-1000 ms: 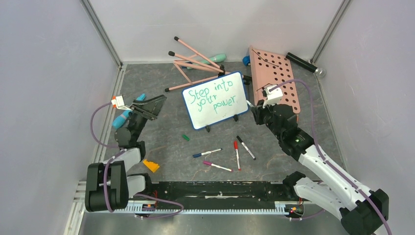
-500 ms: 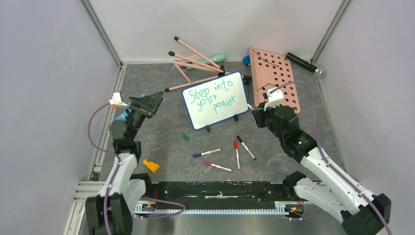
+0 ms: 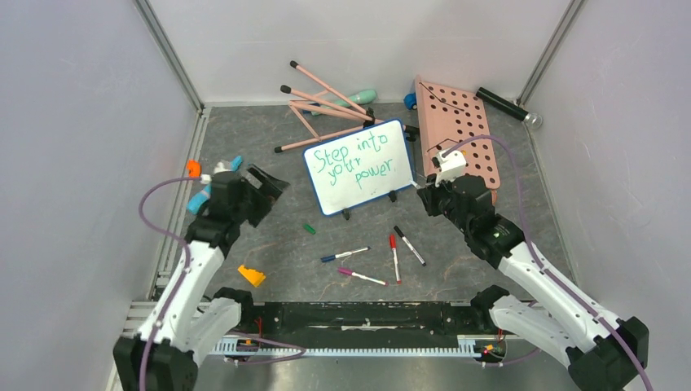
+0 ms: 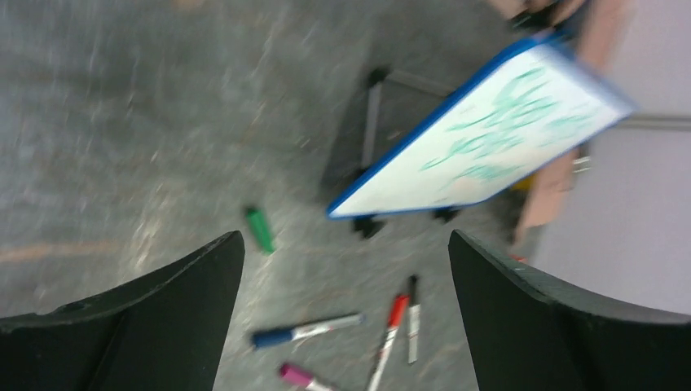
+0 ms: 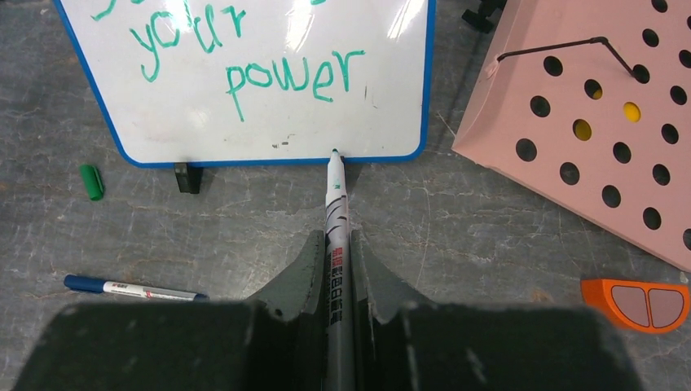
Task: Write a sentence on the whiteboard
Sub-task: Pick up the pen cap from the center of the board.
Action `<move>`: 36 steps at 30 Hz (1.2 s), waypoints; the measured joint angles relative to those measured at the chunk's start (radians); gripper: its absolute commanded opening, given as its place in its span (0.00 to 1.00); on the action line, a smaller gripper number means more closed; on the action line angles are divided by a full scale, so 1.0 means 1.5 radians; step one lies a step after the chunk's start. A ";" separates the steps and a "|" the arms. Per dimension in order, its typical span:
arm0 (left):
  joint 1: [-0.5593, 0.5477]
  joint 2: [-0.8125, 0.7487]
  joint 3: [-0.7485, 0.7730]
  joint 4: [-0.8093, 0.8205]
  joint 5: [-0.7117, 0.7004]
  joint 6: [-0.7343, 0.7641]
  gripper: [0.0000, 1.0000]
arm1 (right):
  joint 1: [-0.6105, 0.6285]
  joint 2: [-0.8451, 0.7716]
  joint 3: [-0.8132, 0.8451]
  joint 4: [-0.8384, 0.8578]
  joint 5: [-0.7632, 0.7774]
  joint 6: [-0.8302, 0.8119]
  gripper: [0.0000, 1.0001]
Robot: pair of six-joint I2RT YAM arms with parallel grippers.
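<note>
The whiteboard [image 3: 380, 183], white with a blue frame and black feet, stands tilted at the middle of the table. The sentence [image 3: 357, 163] is in green, "Step into your power", on three lines. My right gripper [image 5: 335, 244] is shut on a green-tipped marker [image 5: 336, 204], just right of the board. The marker's tip meets the lower blue frame under "power"; the whiteboard [image 5: 391, 90] fills the upper part of the right wrist view. My left gripper [image 3: 265, 184] is open and empty, left of the board. The left wrist view shows the whiteboard [image 4: 383, 191] blurred ahead.
Loose on the floor lie a green cap [image 3: 309, 229] and blue [image 3: 345, 255], pink [image 3: 362, 277], red [image 3: 394, 257] and black [image 3: 409, 245] markers. A pink board with holes [image 3: 456, 130] stands right of the whiteboard. Pink sticks [image 3: 326, 106] lie behind it, an orange wedge [image 3: 252, 275] at front left.
The left arm has stretched out and dipped toward the table, its gripper still open. The right gripper with the marker has shifted slightly back from the board.
</note>
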 measured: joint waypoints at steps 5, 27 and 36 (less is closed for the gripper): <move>-0.146 0.112 0.019 -0.104 -0.118 -0.045 0.87 | 0.000 0.016 0.002 -0.004 -0.002 -0.003 0.00; -0.269 0.436 0.139 -0.181 -0.245 -0.221 0.51 | 0.000 0.022 0.002 -0.004 0.000 -0.004 0.00; -0.278 0.521 0.144 -0.179 -0.238 -0.254 0.44 | 0.000 0.013 0.001 0.001 0.000 -0.004 0.00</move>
